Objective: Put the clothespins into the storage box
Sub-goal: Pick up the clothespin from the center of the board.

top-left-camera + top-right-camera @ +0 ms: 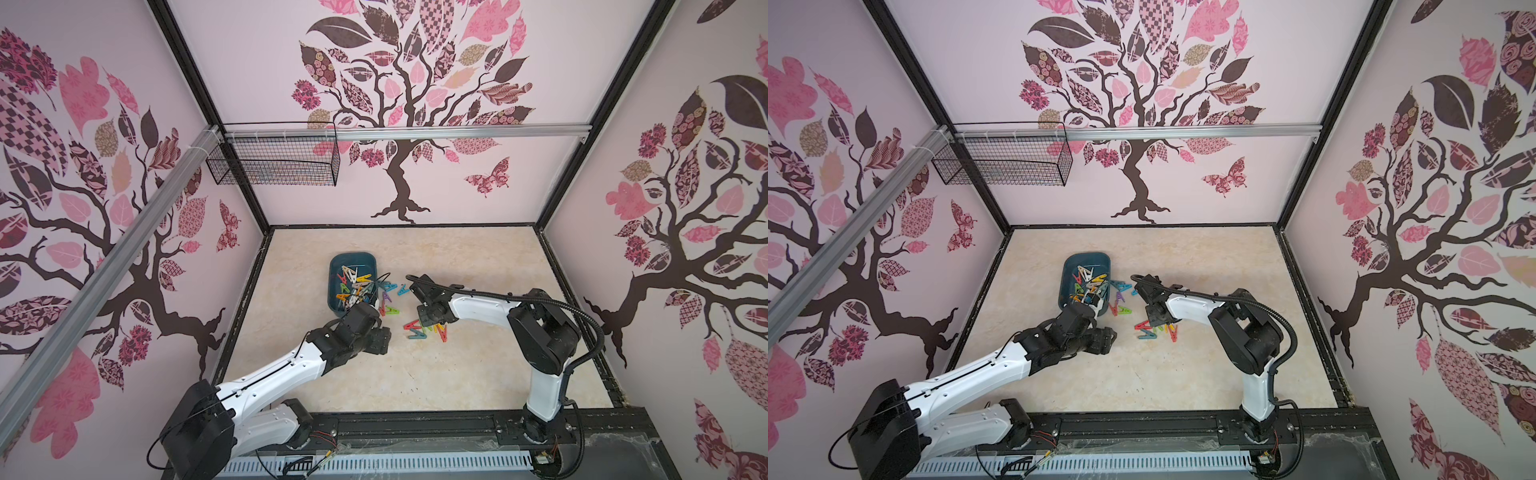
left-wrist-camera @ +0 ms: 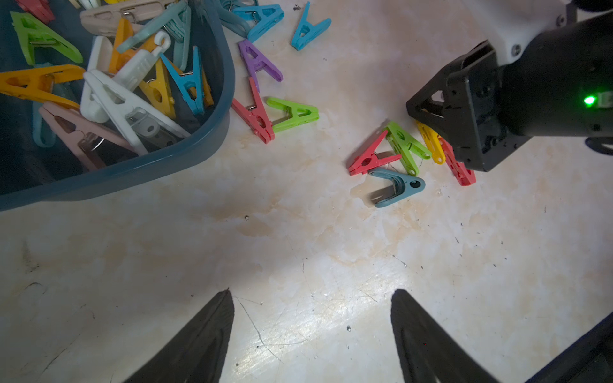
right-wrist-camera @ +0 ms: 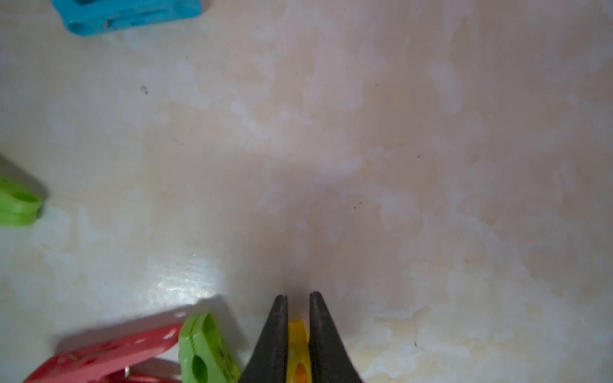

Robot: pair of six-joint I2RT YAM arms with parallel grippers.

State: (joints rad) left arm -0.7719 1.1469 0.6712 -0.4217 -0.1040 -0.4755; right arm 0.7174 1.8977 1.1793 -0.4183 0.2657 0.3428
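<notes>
Right wrist alone shows right pincer (image 3: 298, 297) clamping yellow clothespin (image 3: 298, 345); left pincer (image 2: 311, 291) gapes empty.

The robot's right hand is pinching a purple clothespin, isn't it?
No, the colour is wrong. The right hand is pinching a yellow A-shaped plastic clothespin, not a purple one. The right wrist view shows it.

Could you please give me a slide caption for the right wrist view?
Right tool shut on a yellow clothespin, with a green pin and a red pin beside it on the table.
</notes>
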